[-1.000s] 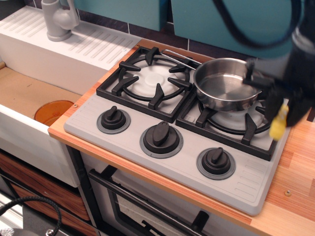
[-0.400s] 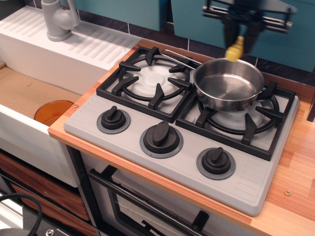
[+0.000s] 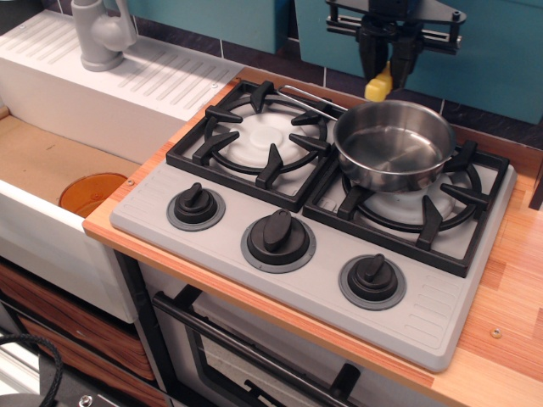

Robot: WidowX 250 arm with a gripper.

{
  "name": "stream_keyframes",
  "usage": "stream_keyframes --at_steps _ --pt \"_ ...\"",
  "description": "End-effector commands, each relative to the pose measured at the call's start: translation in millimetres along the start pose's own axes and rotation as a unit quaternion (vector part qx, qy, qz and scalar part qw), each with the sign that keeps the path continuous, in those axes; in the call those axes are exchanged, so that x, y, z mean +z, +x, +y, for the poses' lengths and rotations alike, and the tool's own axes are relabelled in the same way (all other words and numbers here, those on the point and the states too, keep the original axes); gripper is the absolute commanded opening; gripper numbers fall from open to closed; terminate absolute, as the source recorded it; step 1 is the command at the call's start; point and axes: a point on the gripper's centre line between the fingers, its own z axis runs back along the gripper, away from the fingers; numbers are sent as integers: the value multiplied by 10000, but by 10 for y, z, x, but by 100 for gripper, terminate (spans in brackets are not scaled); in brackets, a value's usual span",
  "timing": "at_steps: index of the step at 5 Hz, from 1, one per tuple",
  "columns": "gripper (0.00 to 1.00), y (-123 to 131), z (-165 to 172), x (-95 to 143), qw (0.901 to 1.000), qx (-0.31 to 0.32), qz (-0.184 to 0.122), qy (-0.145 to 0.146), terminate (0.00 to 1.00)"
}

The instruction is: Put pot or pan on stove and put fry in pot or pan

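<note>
Nearest me, three black knobs [image 3: 277,233] front the grey stove [image 3: 322,280]. On its right burner grate stands the steel saucepan [image 3: 394,144], wire handle pointing left and back. Beyond and above its far rim hangs my gripper [image 3: 386,72], fingers [image 3: 370,52] clenched on the yellow fry [image 3: 378,87], which dangles upright below my tips, clear of the pan.

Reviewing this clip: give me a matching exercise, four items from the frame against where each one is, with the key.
Items:
1. saucepan
2. fry
3. orange disc
4. faucet

Places:
A. down in the sink basin
B. held in the gripper jaws
C. on the stove's right burner
D. on the white drainboard, top left

Pairs: 1-C, 2-B, 3-A, 4-D
</note>
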Motion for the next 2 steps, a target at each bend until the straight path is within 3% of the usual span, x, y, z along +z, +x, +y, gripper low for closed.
stream_keyframes --at_steps 1,2 --pt "100 46 -129 203 9999 115 -97 77 0" --pt "100 -2 -191 276 9998 124 -28 147 0"
